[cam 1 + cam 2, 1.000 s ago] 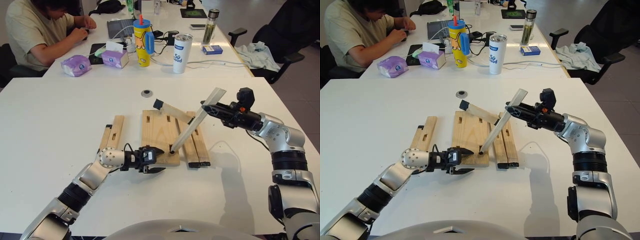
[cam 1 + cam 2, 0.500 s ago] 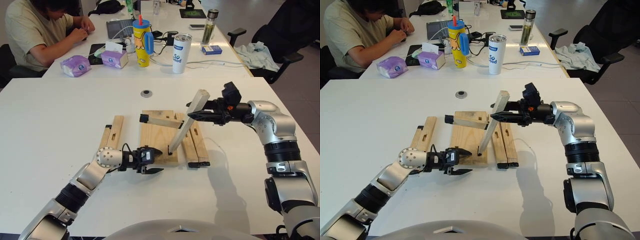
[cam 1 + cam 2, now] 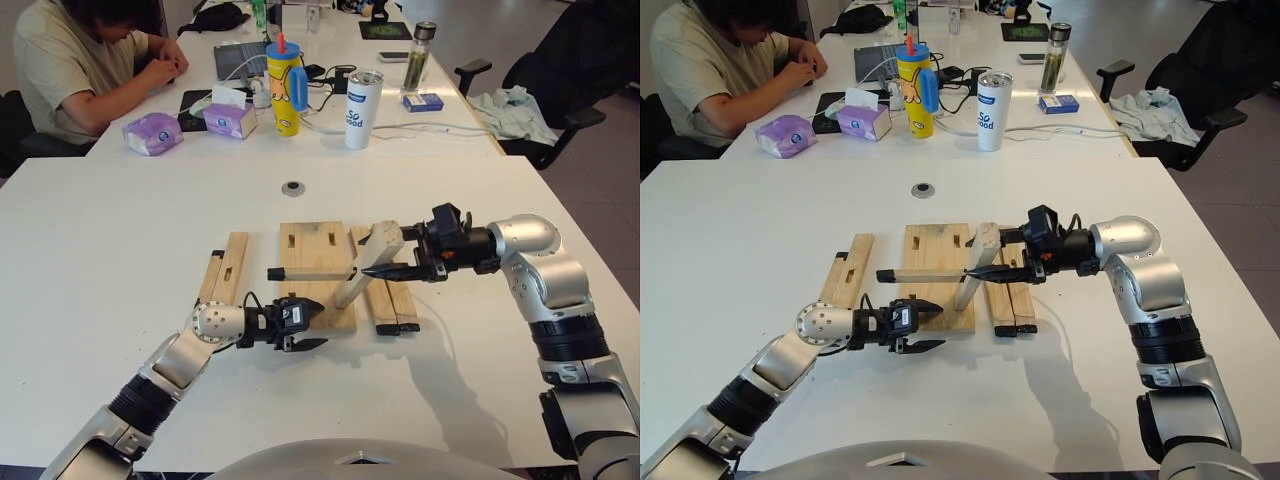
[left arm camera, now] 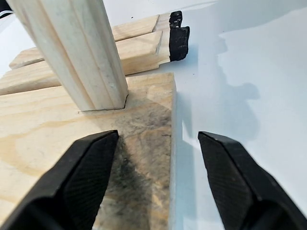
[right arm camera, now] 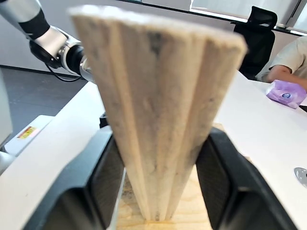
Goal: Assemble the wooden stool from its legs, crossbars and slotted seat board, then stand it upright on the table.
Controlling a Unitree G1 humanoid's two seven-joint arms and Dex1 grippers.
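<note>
The seat board (image 3: pixel 310 245) lies flat in the middle of the white desk (image 3: pixel 120 230), slots showing along its far edge. The right hand (image 3: pixel 392 258) is closed on the upper end of a leg (image 3: pixel 358 282), one finger (image 5: pixel 220 182) pressed to each side. The leg leans, with its top tilted toward the robot's right. Its lower end rests on the board near the near right corner, where the left wrist view shows it touching the wood. A crossbar (image 3: pixel 310 272) sticks out from the leg's side toward the robot's left. It runs roughly level across the board and has a dark tip at its free end. The left hand (image 3: pixel 320 322) sits low at the board's near edge, its fingers (image 4: pixel 86 172) partly open and gripping nothing. One finger is over the board's corner and the other over bare desk just beside it. Two more legs (image 3: pixel 400 300) with black caps lie side by side against the board's right edge. A slotted piece (image 3: pixel 228 262) lies flat on the desk just left of the board. A round grommet (image 3: pixel 293 187) is set in the desk beyond the board.
</note>
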